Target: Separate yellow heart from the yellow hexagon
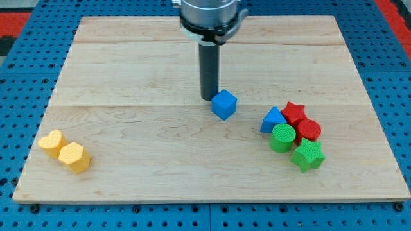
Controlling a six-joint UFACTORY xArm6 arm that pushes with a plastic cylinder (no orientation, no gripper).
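The yellow heart [50, 142] lies near the board's bottom left corner. The yellow hexagon [74, 157] sits just to its lower right, touching it. My tip [208, 97] is near the board's middle, far to the upper right of both yellow blocks. It stands just to the left of and behind a blue cube [224, 104], close to or touching it.
A cluster at the view's right holds a blue triangle [272, 120], a red star [294, 113], a red cylinder [308, 130], a green cylinder [282, 137] and a green star [307, 155]. The wooden board [141, 70] lies on a blue pegboard surface.
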